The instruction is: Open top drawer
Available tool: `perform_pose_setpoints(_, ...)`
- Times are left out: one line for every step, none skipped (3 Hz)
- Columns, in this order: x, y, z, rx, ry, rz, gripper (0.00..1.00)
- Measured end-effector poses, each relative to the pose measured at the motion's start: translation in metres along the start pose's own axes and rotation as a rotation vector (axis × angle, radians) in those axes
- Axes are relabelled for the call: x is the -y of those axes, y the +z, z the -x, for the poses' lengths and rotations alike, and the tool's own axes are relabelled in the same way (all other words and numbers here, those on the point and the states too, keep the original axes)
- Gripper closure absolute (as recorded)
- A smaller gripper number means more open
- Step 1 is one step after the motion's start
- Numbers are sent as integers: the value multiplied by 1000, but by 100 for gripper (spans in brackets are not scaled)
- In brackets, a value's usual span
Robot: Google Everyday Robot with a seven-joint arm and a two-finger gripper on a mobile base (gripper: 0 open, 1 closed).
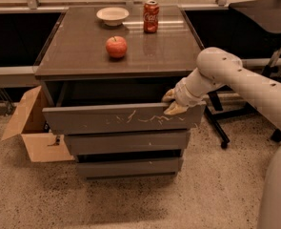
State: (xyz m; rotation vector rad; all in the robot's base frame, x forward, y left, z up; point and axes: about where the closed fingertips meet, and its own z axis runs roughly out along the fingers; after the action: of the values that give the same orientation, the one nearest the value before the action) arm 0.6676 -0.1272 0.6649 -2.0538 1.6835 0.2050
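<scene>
The top drawer [106,120] is a wide grey-brown front with pale scratch marks across its middle. It stands pulled out a little from the cabinet, with a dark gap behind its top edge. My gripper [171,103] is at the right end of that top edge. One tan finger [168,96] is inside the drawer and the other sits on the front, so the two straddle the front panel and grip it. The white arm reaches in from the right.
On the cabinet top [73,46] are a red apple [116,46], a cola can [151,16] and a white bowl [112,15]. Two shorter drawers [125,142] are shut below. An open cardboard box [33,130] stands at the left, and a chair base [223,128] at the right.
</scene>
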Motion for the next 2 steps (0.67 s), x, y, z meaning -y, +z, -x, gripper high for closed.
perform_pose_setpoints(2,-8,4,0,0,0,97)
perform_pose_setpoints(3,-10,5,0,0,0,0)
